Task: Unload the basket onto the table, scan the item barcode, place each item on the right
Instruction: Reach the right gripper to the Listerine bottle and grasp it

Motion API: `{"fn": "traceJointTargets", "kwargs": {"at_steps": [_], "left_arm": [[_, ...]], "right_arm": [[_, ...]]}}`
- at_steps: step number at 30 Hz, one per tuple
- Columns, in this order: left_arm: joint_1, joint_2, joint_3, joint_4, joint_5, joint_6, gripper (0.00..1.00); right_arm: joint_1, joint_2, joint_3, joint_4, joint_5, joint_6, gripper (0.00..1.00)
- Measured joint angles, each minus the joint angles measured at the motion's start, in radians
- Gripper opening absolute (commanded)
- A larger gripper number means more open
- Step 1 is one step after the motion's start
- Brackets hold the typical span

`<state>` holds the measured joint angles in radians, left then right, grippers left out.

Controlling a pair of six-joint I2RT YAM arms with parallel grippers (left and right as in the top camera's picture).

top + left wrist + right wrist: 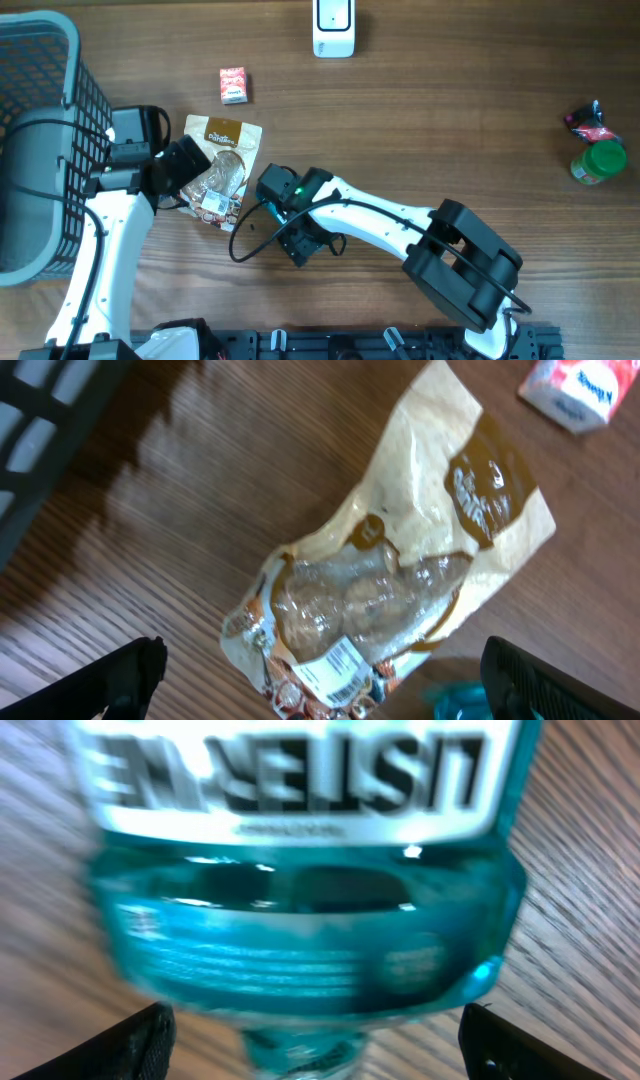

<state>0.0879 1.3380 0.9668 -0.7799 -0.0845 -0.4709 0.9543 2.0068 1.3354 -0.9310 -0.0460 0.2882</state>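
I take the item to be the teal mouthwash bottle. It sits on the worktop just beside the lower end of the snack bag, and in the overhead view it is mostly hidden under my right tool. That tool stands wide with a finger on either side of the bottle's neck end. I cannot tell whether the pads touch, and I see no firm clamp yet. The left tool is also spread wide, hanging above the bag and holding nothing.

I judge the bottle to be stiff plastic, smooth and glossy, so likely slippery. It looks well filled with liquid — I expect real weight and some slosh when I tilt it. I want the pads square across the broad body below the label, not down on the narrowing end where they could skid off. The grip must also leave its barcode uncovered, and I cannot see that code from here.

The scanner stands at the far edge, well apart from the bottle — a long carry, so I want a snug hold first.
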Motion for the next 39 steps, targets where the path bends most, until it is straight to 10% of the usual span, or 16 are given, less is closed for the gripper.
{"fn": "traceJointTargets", "kwargs": {"at_steps": [12, 23, 37, 39], "left_arm": [[0.079, 0.0, 0.0, 0.004, 0.016, 0.13, 1.0], [0.079, 0.0, 0.0, 0.003, 0.017, 0.13, 1.0], [0.079, 0.0, 0.0, 0.003, 0.031, 0.13, 1.0], [0.079, 0.0, 0.0, 0.002, 0.031, 0.13, 1.0]], "right_arm": [[0.0, 0.0, -0.021, 0.076, 0.046, 0.025, 0.4], [-0.001, 0.0, -0.024, 0.076, 0.035, 0.035, 0.28], [-0.251, -0.064, 0.256, -0.204, -0.414, 0.055, 0.39], [-0.286, -0.064, 0.256, -0.203, -0.486, 0.055, 0.57]]}}
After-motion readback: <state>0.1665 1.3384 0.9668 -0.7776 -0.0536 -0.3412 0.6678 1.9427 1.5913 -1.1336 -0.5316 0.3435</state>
